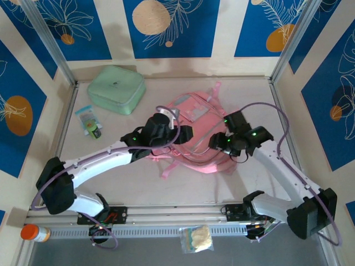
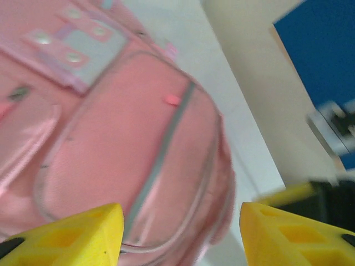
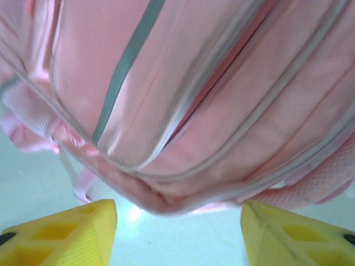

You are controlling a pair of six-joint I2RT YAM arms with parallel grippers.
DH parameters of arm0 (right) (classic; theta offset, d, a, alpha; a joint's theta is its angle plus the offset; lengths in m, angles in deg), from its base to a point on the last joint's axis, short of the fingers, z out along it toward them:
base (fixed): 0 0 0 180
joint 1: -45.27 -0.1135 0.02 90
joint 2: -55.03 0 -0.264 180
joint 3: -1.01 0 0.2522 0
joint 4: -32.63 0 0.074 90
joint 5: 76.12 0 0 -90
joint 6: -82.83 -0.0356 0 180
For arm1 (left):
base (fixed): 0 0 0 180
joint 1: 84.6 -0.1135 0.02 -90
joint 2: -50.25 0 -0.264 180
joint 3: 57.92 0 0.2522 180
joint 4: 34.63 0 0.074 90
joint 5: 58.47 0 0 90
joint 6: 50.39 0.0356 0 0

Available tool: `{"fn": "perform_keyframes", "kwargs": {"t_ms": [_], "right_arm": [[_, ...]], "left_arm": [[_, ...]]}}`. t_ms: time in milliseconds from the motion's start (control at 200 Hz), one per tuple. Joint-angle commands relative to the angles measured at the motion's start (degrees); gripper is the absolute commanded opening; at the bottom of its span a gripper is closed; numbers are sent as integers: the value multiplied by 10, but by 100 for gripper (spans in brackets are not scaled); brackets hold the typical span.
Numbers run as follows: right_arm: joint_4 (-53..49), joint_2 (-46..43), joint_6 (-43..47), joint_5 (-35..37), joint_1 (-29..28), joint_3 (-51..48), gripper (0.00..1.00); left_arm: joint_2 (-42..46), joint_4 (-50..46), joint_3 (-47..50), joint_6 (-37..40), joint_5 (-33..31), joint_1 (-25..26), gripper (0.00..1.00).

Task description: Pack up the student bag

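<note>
The student bag [image 1: 191, 111] is partly covered and cut off; the left hand [image 2: 180, 224] and right hand [image 3: 178, 224] are seen open, empty.

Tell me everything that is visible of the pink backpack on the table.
The student bag is pink fabric with grey-white piping, a grey stripe on its front pocket, a pale studded panel and loose pink straps. It lies flat on the table between the left gripper and right gripper, both open; contact cannot be told.
</note>
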Motion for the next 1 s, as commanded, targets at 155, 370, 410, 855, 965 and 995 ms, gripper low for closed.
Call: {"fn": "perform_keyframes", "kwargs": {"t_ms": [155,370,410,855,965,995], "right_arm": [[-17,100,-226,174,-193,29,64],[66,195,-323,192,-241,71,64],[66,210,-342,213,-254,80,64],[128,292,-485,253,-253,70,55],[159,305,-483,242,-255,67,52],[159,312,-482,239,-255,71,52]], "left_arm": [[-56,99,79,-57,76,-77,57],[-107,164,99,-76,104,-103,49],[-111,174,106,-80,101,-105,48],[-145,209,122,-92,136,-128,46],[-154,217,132,-97,136,-128,45],[-154,227,143,-101,131,-128,45]]}}
